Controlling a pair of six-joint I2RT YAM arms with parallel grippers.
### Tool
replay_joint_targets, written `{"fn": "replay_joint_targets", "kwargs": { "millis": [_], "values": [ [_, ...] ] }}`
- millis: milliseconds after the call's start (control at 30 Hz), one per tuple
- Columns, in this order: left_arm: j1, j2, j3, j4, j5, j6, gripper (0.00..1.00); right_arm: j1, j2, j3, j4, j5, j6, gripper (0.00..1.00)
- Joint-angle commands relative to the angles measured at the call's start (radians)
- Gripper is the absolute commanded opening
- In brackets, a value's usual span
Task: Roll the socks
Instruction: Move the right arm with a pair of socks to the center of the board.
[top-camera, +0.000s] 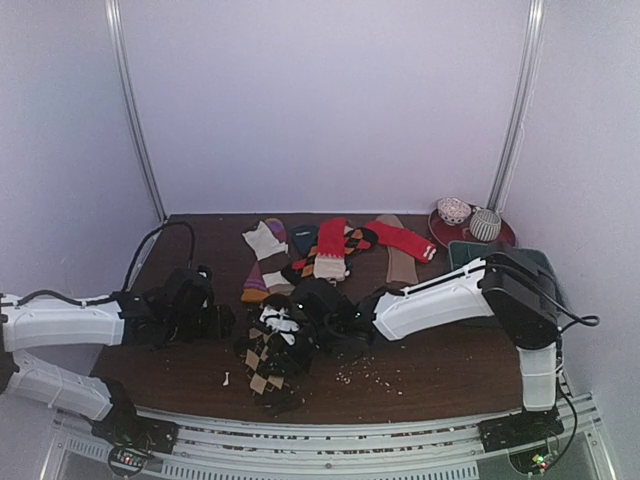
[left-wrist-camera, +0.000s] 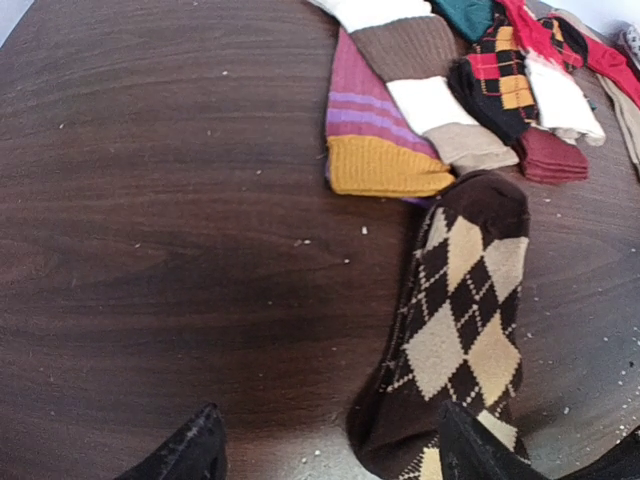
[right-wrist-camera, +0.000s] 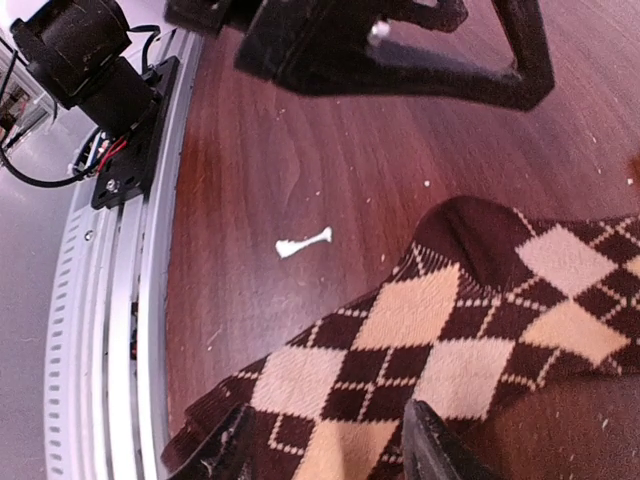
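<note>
Right wrist, argyle sock (right-wrist-camera: 430, 350) cut off, fingers (right-wrist-camera: 437, 447) cropped

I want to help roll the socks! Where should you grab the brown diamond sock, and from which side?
Probably the rounded dark end of the argyle sock. It lies flat and looks narrow enough to pinch across. Come down from above on the side where the table is bare, because the other socks crowd right up against the far side of that end.
</note>
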Motion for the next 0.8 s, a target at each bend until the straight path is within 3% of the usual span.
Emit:
{"fn": "replay_joint_targets", "kwargs": {
  "millis": [0,367,633,767],
  "values": [
    [-0.003,0.019,-0.012,0.0,-0.044,-0.037,0.72,0.002,0.089,0.11,-0.045,0.047,-0.086,0.5],
    [-0.003,-0.027,-0.023,0.001,-0.041,-0.026,0.73,0.0,0.196,0.155,-0.032,0.255,-0.184,0.51],
    [-0.002,-0.08,-0.009,-0.03,-0.054,0.006,0.74,-0.034,0.139,-0.072,-0.002,0.53,0.08,0.47],
    [-0.004,-0.097,-0.001,-0.031,-0.048,0.027,0.75,-0.037,0.062,-0.181,-0.104,0.59,0.171,0.47]
  ]
}}
